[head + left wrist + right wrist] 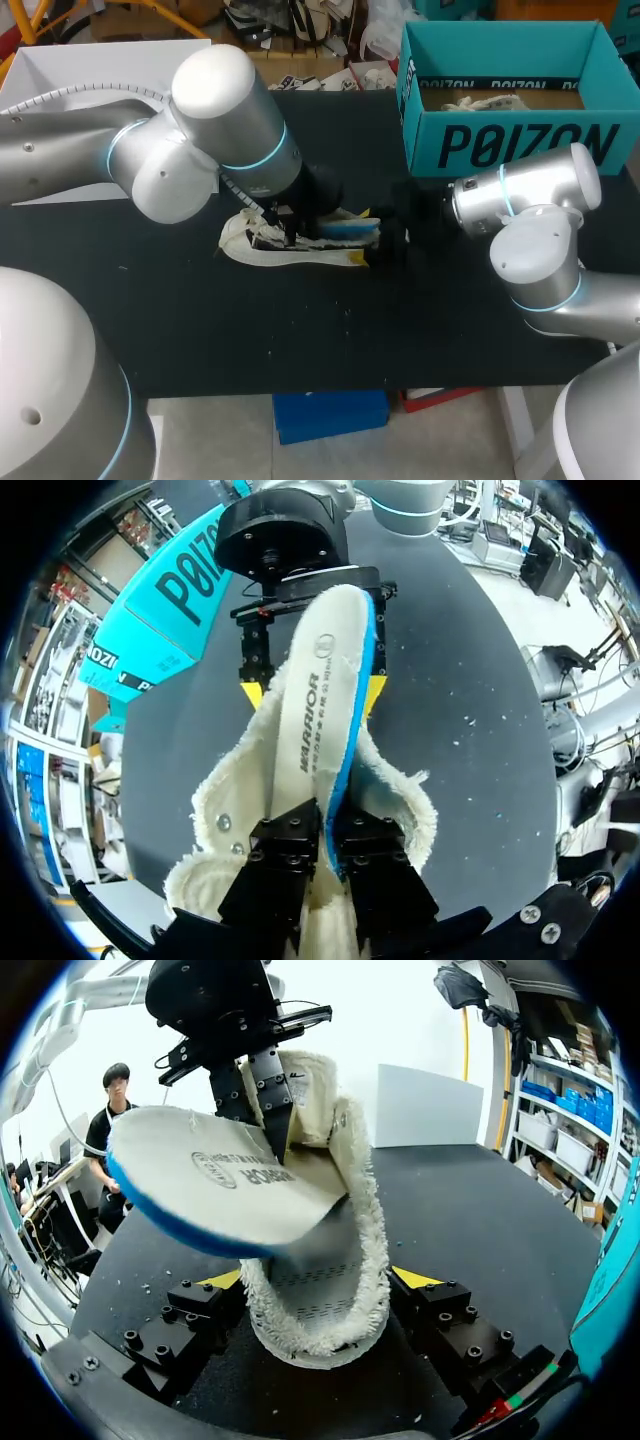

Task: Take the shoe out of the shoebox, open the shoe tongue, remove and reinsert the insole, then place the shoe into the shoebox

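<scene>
Two end effectors are engaged: left end effector [325, 830] pinches the insole [315, 700], right end effector [318, 1285] clamps the shoe [360, 1220] on the table [200, 330]. Insole long axis runs straight ahead of the left one, above the shoe, toward the right.

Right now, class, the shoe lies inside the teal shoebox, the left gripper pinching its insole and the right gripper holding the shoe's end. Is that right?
No: the head view shows the shoe lying on the black table, outside the teal shoebox. The rest holds: the left gripper pinches its insole and the right gripper holds the shoe's end.
</scene>
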You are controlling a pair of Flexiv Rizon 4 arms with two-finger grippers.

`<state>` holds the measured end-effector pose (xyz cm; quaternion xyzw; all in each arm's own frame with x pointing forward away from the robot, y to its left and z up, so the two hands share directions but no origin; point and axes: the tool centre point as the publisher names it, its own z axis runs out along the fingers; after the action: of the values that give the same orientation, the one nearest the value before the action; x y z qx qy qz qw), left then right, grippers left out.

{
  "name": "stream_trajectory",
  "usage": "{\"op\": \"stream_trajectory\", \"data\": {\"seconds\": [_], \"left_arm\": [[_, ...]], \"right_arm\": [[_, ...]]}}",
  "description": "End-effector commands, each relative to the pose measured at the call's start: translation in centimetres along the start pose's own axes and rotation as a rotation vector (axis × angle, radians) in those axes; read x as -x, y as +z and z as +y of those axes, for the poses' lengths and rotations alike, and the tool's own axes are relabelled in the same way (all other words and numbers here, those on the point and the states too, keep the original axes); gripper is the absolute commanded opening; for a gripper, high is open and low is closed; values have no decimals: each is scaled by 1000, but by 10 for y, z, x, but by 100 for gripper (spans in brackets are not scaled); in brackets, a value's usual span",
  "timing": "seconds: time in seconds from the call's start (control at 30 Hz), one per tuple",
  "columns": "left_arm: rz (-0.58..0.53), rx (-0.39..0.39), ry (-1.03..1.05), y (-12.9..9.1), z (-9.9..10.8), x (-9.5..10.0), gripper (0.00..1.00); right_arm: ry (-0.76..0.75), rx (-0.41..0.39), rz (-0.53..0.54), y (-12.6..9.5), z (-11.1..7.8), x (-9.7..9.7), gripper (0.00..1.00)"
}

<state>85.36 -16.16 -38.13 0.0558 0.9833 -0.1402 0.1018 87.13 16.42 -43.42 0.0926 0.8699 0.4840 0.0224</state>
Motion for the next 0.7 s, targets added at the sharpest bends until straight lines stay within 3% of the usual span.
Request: {"op": "stream_trajectory", "data": {"seconds": [0.03, 0.17, 0.7], "left_arm": [[4, -1, 15, 12, -11, 9, 37], [-3, -22, 41, 14, -17, 13, 43], [-4, -86, 133, 24, -42, 15, 40]], "right_arm": [[1, -3, -1, 1, -2, 1, 0], [1, -3, -1, 1, -2, 1, 0], [1, -3, -1, 1, -2, 1, 0]]}}
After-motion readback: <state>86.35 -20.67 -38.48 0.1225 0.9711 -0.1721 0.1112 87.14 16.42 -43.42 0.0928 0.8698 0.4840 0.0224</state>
